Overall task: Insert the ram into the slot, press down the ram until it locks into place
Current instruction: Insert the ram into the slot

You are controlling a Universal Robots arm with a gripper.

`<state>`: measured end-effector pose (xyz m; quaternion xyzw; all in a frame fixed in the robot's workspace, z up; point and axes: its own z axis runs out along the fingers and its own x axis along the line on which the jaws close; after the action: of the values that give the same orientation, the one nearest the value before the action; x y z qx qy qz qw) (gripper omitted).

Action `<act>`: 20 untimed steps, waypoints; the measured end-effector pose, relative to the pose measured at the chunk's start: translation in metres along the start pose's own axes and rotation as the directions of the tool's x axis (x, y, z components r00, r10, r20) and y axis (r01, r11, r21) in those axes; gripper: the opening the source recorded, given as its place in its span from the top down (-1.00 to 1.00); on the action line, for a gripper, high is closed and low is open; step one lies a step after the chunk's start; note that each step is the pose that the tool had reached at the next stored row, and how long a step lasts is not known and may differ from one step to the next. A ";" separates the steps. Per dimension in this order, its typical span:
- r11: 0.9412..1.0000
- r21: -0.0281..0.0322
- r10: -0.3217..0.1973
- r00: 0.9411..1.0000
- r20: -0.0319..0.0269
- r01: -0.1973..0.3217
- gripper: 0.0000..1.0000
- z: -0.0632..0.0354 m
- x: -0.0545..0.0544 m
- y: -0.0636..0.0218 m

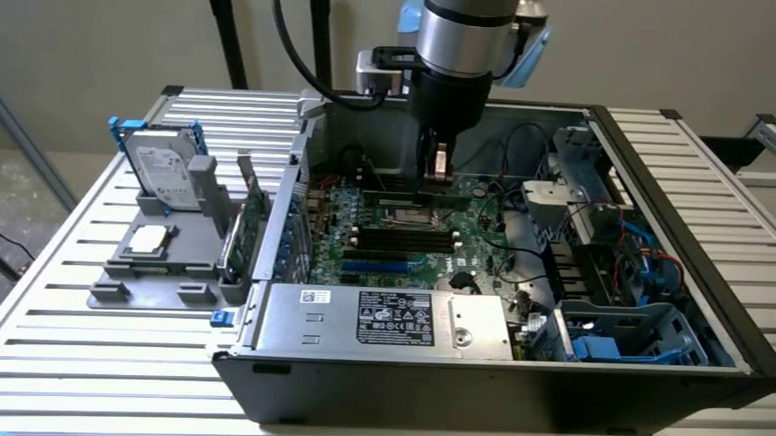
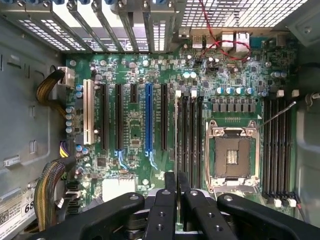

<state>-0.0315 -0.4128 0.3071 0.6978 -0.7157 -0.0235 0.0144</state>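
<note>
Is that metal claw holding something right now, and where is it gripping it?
Yes: the gripper pinches the ram, a thin green stick, by its upper long edge, about mid-length.

A plain pale beige wall (image 1: 109, 45) closes the back of the scene, with two black upright poles (image 1: 227, 41) before it. A silver desk of ribbed aluminium slats (image 1: 73, 363) spreads in front. On the exterior view's left lies a grey speckled floor (image 1: 36, 191), crossed by a thin black cable (image 1: 14, 243). The light is soft and even.

Arm (image 1: 455, 54) vertical, wrist pointing down, jaws clamped.
</note>
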 end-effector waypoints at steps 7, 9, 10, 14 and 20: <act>1.000 0.000 0.009 1.000 0.001 -0.009 0.74 0.0128 0.002 0.0002; 1.000 0.000 0.012 1.000 0.001 -0.012 0.74 0.0165 0.002 0.0009; 1.000 0.000 0.012 1.000 0.001 -0.012 0.74 0.0183 0.002 0.0014; 1.000 0.000 0.013 1.000 0.001 -0.013 0.74 0.0256 0.002 0.0025; 1.000 0.000 0.013 1.000 0.001 -0.013 0.74 0.0365 0.001 0.0020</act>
<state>-0.0355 -0.4132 0.2708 0.6933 -0.7201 -0.0236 0.0143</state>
